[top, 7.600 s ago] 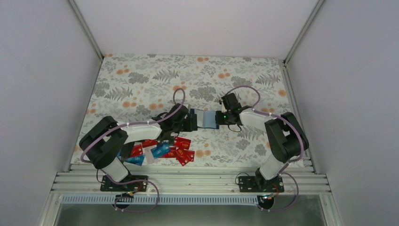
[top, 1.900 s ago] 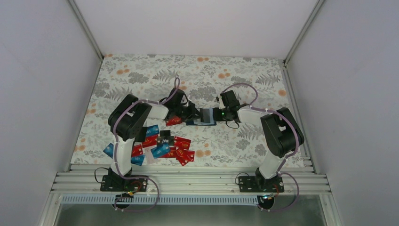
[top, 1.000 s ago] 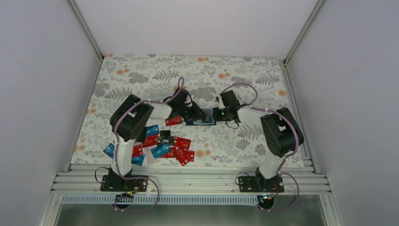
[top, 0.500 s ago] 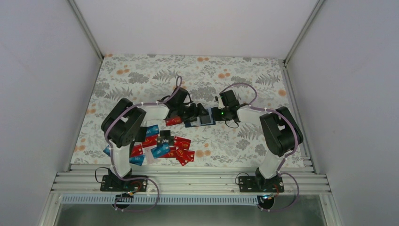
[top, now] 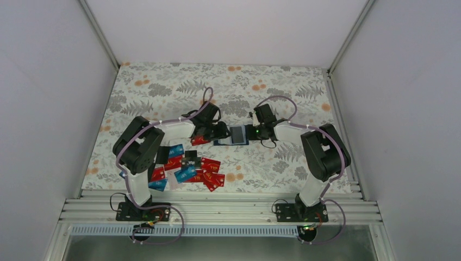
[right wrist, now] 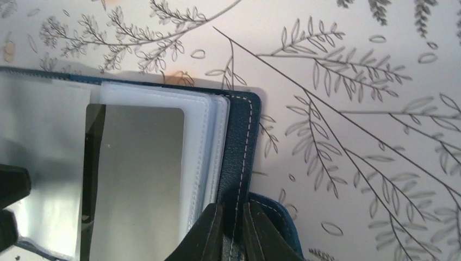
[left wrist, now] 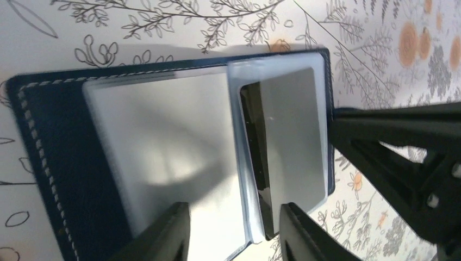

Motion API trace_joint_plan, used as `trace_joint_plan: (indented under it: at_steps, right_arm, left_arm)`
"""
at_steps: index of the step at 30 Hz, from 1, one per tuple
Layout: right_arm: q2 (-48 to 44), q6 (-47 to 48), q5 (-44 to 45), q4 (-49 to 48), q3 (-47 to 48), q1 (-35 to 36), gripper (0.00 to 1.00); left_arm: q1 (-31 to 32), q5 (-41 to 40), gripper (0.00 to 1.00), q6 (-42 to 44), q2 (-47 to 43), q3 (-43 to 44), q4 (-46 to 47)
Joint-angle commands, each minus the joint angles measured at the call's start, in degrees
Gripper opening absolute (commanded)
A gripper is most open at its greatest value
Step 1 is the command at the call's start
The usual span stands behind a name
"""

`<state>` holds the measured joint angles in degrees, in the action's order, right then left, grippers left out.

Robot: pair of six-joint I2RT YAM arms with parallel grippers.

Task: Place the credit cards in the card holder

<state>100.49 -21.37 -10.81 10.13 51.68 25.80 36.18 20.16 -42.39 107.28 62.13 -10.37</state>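
The card holder lies open at mid-table, its clear sleeves showing. My right gripper is shut on its stitched navy edge; from above it sits at the holder's right side. My left gripper hovers at the holder's left side, open, its fingers straddling the sleeves without touching them. A black card sits in a sleeve of the card holder. The other credit cards, red, light blue and black, lie in a pile at the near left.
One red card lies apart from the pile, just beside my left gripper. The floral cloth covers the whole table. White walls close in both sides and the back.
My left gripper let go of the black card inside the sleeve, opened wide, then narrowed somewhat. Its elbow swung left. The right gripper kept its hold.
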Motion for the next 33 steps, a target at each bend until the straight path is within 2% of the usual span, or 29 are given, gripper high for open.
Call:
trace_joint_plan:
  at_steps: [1, 5, 9, 19, 23, 29, 33]
  right_arm:
    - [-2.92, -0.03, 2.54, 5.84, 0.17, 0.13, 0.14]
    - [-4.76, -0.25, 1.55, 6.13, -0.2, 0.07, 0.16]
    - [-7.71, -0.37, -3.27, 5.15, -1.09, -0.05, 0.18]
    - [-6.71, -2.42, -16.58, 0.79, -3.68, -2.4, 0.21]
    - [-5.58, -2.8, -19.79, -0.39, -4.35, -3.44, 0.22]
    - [-5.64, -2.47, -20.05, -0.62, -5.22, -5.13, 0.24]
    - [-2.41, -2.37, -20.92, -1.37, -5.54, -5.71, 0.25]
  left_arm:
    - [0.79, -3.12, 0.39, 2.9, 0.92, 2.13, -0.88]
    - [1.48, -3.65, 0.28, 3.82, 2.23, 3.69, -0.82]
    - [1.99, -3.97, 0.19, 4.29, 3.91, 5.81, -1.49]
    - [2.39, -3.68, 0.03, 4.77, 6.71, 8.57, -1.74]
    - [2.44, -3.47, 0.02, 4.7, 7.68, 9.21, -1.64]
    - [2.61, -3.4, 0.02, 4.71, 8.91, 9.98, -1.74]
    - [2.77, -3.66, 0.02, 4.7, 9.87, 10.48, -2.08]
